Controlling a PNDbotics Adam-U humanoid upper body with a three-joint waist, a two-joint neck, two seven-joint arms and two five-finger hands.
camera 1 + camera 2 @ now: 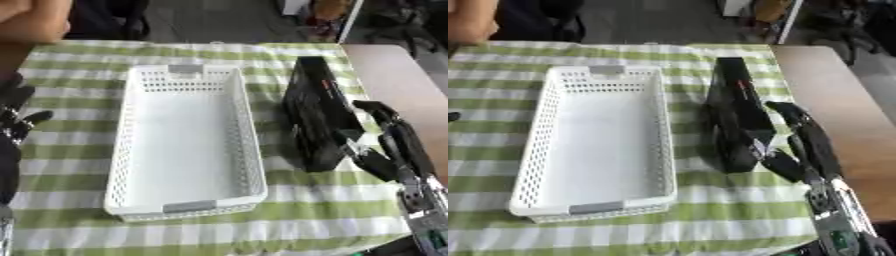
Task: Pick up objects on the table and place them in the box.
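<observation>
A: White plastic, perforated walls: the box (185, 142) sits on the table (79, 232), which is covered in a green-and-white striped cloth. Long axis runs away from the robot. Grey tabs on both short ends. Nothing inside it.

B: Noted. Task object?

A: One seen. A black box-shaped object (317, 112) with a small red mark on its upper face, standing on the cloth just right of the white box, apart from it by a narrow strip of cloth. I cannot tell how it rests underneath, flat or tilted.

B: Right hand?

A: Right hand (791, 150) comes in from the lower right. The thumb side lies against the near right part of the black object; the fingers (385, 117) reach forward past its right side, fairly straight, only slightly bent. Contact at the near corner appears likely in both views. I cannot tell whether the fingers actually close round the object.

B: Left hand?

A: Left hand (13, 122) shows at the left edge of the left eye view, over the cloth, well apart from the white box. Fingers point up, relaxed, holding nothing. In the right eye view only a dark tip shows at the left edge.

B: Surroundings?

A: Bare brown tabletop (833, 95) to the right of the cloth.
</observation>
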